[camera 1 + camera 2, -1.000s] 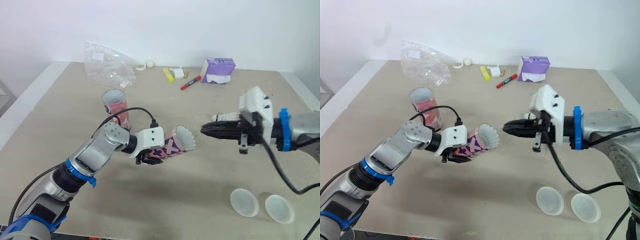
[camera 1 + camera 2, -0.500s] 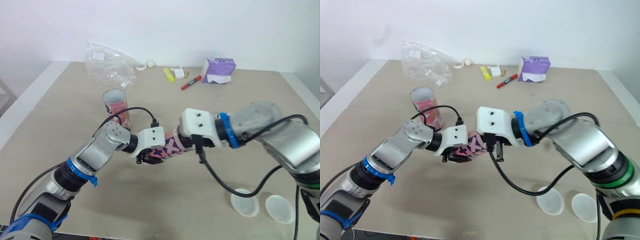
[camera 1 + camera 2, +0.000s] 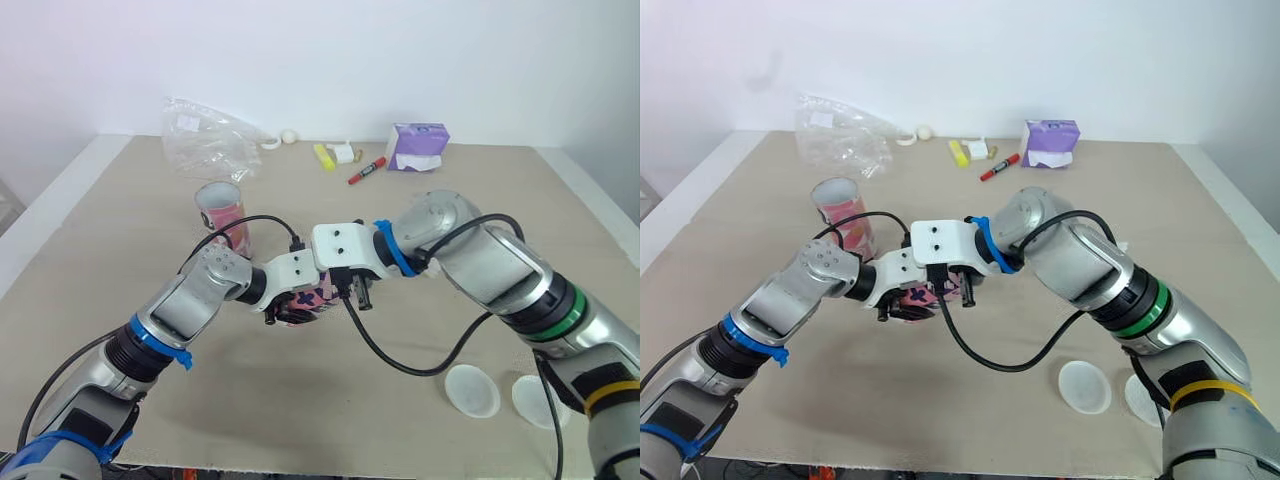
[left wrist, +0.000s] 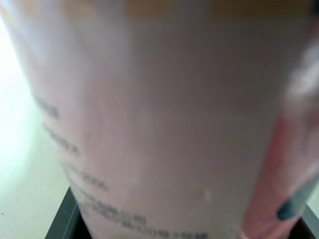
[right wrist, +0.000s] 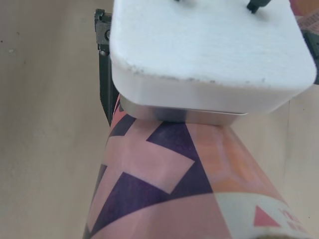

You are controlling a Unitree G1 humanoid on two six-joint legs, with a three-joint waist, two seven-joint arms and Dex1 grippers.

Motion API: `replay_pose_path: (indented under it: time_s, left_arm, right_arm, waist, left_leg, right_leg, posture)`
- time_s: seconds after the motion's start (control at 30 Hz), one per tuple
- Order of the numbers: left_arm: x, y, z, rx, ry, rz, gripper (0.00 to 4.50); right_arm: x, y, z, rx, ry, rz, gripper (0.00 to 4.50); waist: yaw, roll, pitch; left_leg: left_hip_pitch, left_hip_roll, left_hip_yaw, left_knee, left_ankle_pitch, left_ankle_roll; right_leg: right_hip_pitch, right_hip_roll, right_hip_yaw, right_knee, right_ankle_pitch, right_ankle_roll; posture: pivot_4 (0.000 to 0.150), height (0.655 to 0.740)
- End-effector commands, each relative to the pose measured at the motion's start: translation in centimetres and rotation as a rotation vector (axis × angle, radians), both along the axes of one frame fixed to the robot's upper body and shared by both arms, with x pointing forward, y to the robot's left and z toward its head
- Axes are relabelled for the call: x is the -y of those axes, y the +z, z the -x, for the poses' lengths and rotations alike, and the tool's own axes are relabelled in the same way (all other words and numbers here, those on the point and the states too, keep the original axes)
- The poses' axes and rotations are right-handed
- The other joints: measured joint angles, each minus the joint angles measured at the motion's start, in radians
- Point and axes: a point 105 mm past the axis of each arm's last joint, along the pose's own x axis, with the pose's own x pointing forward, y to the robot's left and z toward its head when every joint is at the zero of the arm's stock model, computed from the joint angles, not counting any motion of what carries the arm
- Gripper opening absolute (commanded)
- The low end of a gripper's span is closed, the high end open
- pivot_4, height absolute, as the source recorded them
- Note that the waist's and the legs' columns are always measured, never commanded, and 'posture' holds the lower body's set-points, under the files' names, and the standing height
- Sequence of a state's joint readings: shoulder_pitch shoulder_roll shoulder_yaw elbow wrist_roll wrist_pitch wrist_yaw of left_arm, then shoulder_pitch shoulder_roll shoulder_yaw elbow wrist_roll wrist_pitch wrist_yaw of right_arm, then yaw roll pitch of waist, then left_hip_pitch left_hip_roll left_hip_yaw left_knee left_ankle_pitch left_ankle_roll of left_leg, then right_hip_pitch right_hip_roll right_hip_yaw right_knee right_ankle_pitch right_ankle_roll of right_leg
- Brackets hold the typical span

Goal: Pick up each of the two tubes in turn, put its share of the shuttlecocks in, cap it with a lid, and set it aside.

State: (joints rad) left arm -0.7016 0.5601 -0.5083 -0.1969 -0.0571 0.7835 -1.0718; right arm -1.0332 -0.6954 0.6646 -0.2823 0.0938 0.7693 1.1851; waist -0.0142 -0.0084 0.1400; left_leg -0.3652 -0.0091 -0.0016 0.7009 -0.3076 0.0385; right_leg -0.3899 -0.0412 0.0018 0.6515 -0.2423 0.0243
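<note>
A pink tube with purple shapes (image 3: 308, 298) lies tilted just above the table, and my left gripper (image 3: 290, 312) is shut on it. The left wrist view has its pink wall (image 4: 164, 124) up close between the black fingers (image 4: 62, 219). My right arm's white wrist block (image 3: 340, 252) sits right over the tube's open end, hiding the mouth and the right gripper. From the right wrist view I look down along the tube (image 5: 164, 189) to the left arm's white wrist block (image 5: 209, 50). A second pink tube (image 3: 222, 208) stands upright and open behind the left arm.
Two white round lids (image 3: 472, 388) (image 3: 535, 400) lie at the front right. At the back sit a crumpled plastic bag (image 3: 205, 140), a yellow highlighter (image 3: 325, 156), a red marker (image 3: 366, 170) and a purple tissue box (image 3: 417, 145).
My right arm swung in from the right to the tube's mouth and pushed further left over it. The white shuttlecock skirt seen at the mouth is now covered. The camera has shifted slightly.
</note>
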Motion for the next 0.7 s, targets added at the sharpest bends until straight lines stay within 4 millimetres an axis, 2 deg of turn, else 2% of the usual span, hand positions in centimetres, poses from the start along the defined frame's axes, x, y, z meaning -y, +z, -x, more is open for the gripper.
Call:
replay_pose_path:
  time_s: [0.03,0.13,0.2,0.3,0.43,0.5,0.63,0.7]
  left_arm:
    - [1.9,-0.8,1.7,-0.041,-0.091,0.02,2.37]
    - [1.8,-0.8,1.8,-0.045,-0.087,0.024,2.37]
    - [1.8,-0.9,1.8,-0.048,-0.087,0.027,2.37]
    - [1.7,-1.0,1.8,-0.048,-0.085,0.027,2.37]
    - [1.3,-1.4,1.7,-0.047,-0.08,0.019,2.37]
    - [1.1,-1.5,1.7,-0.046,-0.079,0.017,2.37]
    - [0.9,-1.6,1.7,-0.044,-0.078,0.018,2.37]
    - [0.8,-1.6,1.6,-0.038,-0.078,0.04,2.37]
  right_arm:
    - [-1.1,-2.2,1.4,-0.126,0.055,-0.011,0.03]
    - [-0.6,-1.2,1.6,-0.162,0.041,-0.071,0.03]
    - [0.1,0.7,1.2,-0.171,0.012,-0.144,0.03]
    - [1.9,3.2,1.1,-0.187,-0.031,-0.224,0.03]
    - [5.2,5.8,2.0,-0.211,-0.087,-0.306,0.03]
    - [6.7,6.7,2.5,-0.217,-0.126,-0.341,0.03]
    - [9.0,7.3,3.0,-0.223,-0.209,-0.382,0.03]
    - [10.8,7.6,3.2,-0.229,-0.295,-0.434,0.03]
  waist:
    - [-0.003,0.001,-0.001]
    - [-0.003,0.001,-0.001]
    - [-0.003,0.001,-0.001]
    - [0.006,0.002,0.0]
    - [0.03,0.002,0.0]
    - [0.034,0.002,0.0]
    - [0.034,0.002,0.0]
    - [0.035,0.002,0.0]
  left_leg:
    - [0.001,0.001,0.0,-0.001,0.001,-0.001]
    - [0.001,0.001,-0.001,-0.003,0.003,-0.005]
    - [0.001,0.001,-0.001,-0.003,0.004,-0.005]
    - [-0.004,-0.001,-0.003,-0.003,0.004,-0.005]
    - [-0.014,-0.005,-0.004,-0.003,0.003,-0.005]
    - [-0.022,-0.008,-0.006,-0.003,0.003,-0.004]
    - [-0.024,-0.011,-0.005,-0.003,0.001,0.0]
    - [-0.024,-0.011,-0.005,-0.003,0.0,0.001]
  right_leg:
    - [0.0,0.001,0.0,0.0,0.0,0.0]
    - [0.0,0.001,0.0,0.001,0.002,-0.003]
    - [0.0,0.001,0.0,0.001,0.002,-0.003]
    - [-0.004,0.0,0.0,0.001,0.002,-0.003]
    - [-0.013,-0.005,-0.001,0.0,0.001,0.0]
    - [-0.017,-0.009,-0.003,-0.001,0.001,0.001]
    - [-0.018,-0.014,-0.004,-0.003,0.0,0.002]
    - [-0.017,-0.015,-0.005,-0.004,0.0,0.003]
  posture:
    - [0.15,0.74]
    - [0.15,0.74]
    - [0.15,0.74]
    - [0.15,0.74]
    - [0.15,0.74]
    - [0.15,0.74]
    - [0.15,0.74]
    - [0.15,0.74]
